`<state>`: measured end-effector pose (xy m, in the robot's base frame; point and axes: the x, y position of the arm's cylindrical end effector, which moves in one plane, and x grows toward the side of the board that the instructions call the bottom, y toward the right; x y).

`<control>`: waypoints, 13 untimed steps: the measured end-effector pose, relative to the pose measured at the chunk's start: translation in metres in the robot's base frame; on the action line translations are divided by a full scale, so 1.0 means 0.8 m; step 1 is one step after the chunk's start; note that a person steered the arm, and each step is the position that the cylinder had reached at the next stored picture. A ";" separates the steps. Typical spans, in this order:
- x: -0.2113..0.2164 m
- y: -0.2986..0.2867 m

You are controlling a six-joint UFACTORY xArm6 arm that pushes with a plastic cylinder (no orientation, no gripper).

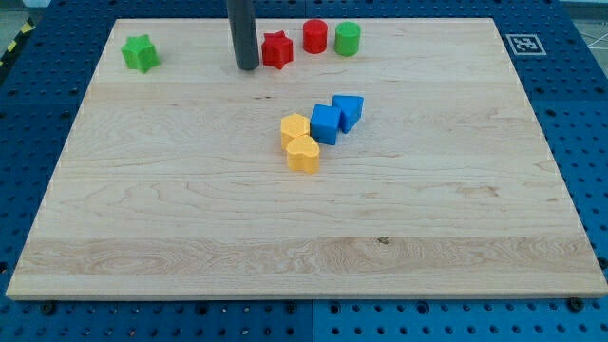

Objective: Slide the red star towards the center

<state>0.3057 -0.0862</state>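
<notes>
Nearest lie the yellow blocks (301,142) and blue blocks (335,117) around mid-board, while far back the red star (276,49) waits unmoved, my tip (247,66) (a bare rod, no jaws) just left, needing to get behind it.

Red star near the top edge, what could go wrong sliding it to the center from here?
My tip sits at the red star's left, so a push from here would likely drive it right into the red cylinder, not centerward. The blue cube and yellow blocks crowd the center and may get bumped.
</notes>
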 end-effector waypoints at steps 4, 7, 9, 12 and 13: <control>-0.125 0.073; -0.088 0.074; -0.011 0.067; 0.011 0.087; -0.044 0.100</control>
